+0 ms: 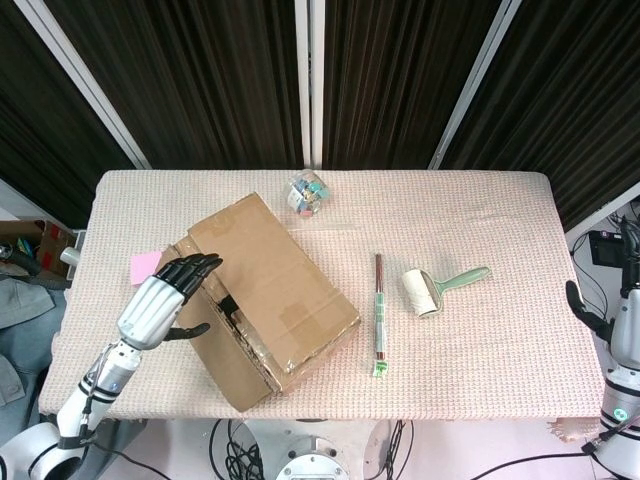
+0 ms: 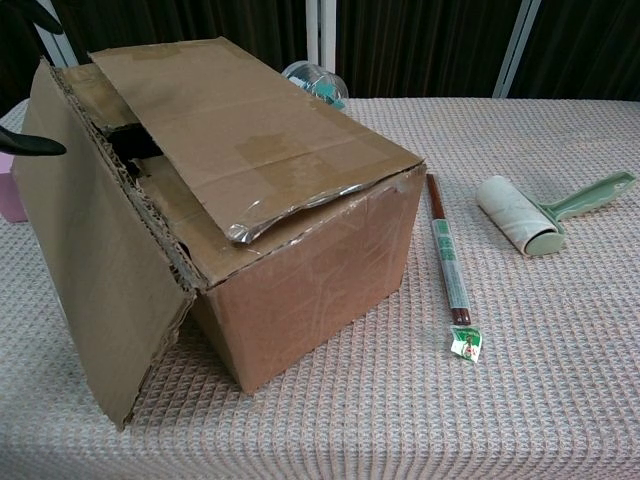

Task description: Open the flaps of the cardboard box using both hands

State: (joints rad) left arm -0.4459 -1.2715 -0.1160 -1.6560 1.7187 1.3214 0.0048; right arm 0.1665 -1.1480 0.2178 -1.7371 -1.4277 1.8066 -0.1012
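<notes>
Moving left hand (image 1: 160, 305) near cardboard box (image 1: 275, 290).

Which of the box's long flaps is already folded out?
The flap on the robot's left side of the cardboard box, hanging down outside its wall. The other long flap lies flat across the top.
</notes>
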